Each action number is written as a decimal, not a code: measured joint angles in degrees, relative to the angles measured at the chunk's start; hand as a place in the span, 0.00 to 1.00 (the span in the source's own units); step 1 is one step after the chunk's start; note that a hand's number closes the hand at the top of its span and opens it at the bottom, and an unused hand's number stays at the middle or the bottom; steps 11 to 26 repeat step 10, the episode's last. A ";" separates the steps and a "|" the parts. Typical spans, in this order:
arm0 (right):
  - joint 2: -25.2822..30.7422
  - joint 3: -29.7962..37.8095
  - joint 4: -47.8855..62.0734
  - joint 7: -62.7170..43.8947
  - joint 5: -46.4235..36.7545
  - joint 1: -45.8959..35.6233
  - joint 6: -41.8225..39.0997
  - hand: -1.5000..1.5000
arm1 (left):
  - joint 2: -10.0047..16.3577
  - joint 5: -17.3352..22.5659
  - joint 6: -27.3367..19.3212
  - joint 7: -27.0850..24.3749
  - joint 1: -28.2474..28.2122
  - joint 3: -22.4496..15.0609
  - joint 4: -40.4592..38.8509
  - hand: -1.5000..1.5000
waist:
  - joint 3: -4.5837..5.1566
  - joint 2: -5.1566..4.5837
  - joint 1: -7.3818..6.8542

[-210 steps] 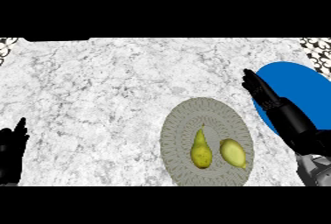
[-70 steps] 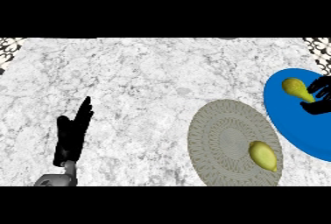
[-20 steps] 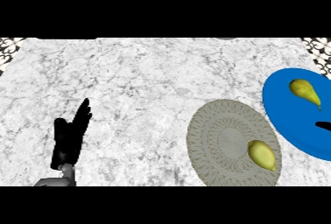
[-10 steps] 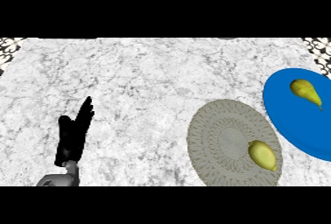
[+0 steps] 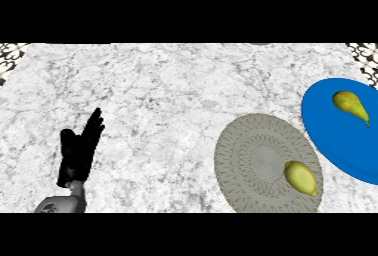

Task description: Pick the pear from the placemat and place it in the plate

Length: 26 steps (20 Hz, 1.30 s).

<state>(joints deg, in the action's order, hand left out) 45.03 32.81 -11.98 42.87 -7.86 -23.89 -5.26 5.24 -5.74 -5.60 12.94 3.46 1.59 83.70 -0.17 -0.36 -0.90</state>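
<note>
One pear lies on the blue plate (placemat holds a yellow fruit).

Blue plate cut off by right edge.

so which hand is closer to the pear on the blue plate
Can't tell: the right hand is out of view. The left hand rests open far left of the pear, past the placemat.
</note>
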 measured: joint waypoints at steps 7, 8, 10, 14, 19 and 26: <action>2.10 0.92 2.18 -0.97 0.93 -0.09 2.27 0.00 | -0.25 -0.24 0.32 -0.38 -1.67 -0.56 1.15 0.50 | -0.05 -0.10 -0.27; 2.40 0.80 2.26 -1.17 0.84 -0.27 2.31 0.00 | -0.15 -0.33 0.12 0.05 -0.41 -0.23 0.38 0.50 | -0.07 -0.13 -0.24; 2.72 0.58 2.53 -1.11 0.72 0.13 2.60 0.00 | -0.28 -0.50 -0.02 -0.93 -0.30 -0.07 -0.78 0.50 | -0.07 -0.14 -0.22; 2.72 0.58 2.53 -1.11 0.72 0.13 2.60 0.00 | -0.28 -0.50 -0.02 -0.93 -0.30 -0.07 -0.78 0.50 | -0.07 -0.14 -0.22; 2.72 0.58 2.53 -1.11 0.72 0.13 2.60 0.00 | -0.28 -0.50 -0.02 -0.93 -0.30 -0.07 -0.78 0.50 | -0.07 -0.14 -0.22; 2.72 0.58 2.53 -1.11 0.72 0.13 2.60 0.00 | -0.28 -0.50 -0.02 -0.93 -0.30 -0.07 -0.78 0.50 | -0.07 -0.14 -0.22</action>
